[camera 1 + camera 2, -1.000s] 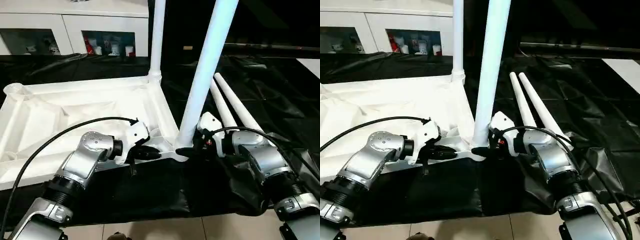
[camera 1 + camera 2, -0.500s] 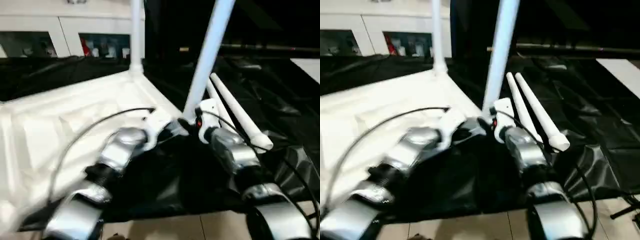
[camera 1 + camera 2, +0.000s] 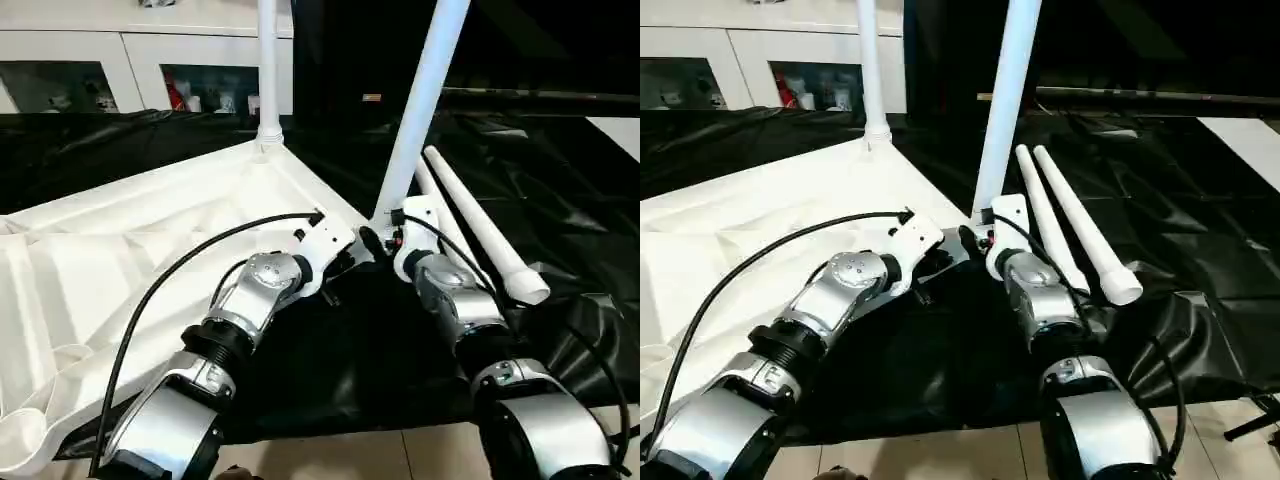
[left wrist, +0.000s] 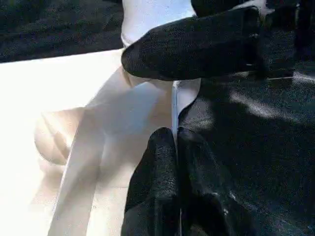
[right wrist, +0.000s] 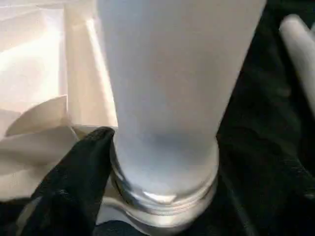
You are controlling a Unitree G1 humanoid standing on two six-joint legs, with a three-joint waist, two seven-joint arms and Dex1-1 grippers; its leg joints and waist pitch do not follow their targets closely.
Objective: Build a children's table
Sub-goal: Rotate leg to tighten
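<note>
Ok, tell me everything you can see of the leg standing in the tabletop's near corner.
The near-corner leg is a long, smooth white plastic tube, widest at its base, rising out of frame with a slight lean. Its ringed base sits in the round corner socket of the white tabletop. The right gripper is at that base, one black finger against it. The left gripper, shut, is at the tabletop's edge beside it.

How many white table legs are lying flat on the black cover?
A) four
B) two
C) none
B: two loose legs lie side by side on the black cover, while two other legs stand upright in the corners of the white tabletop.
</note>
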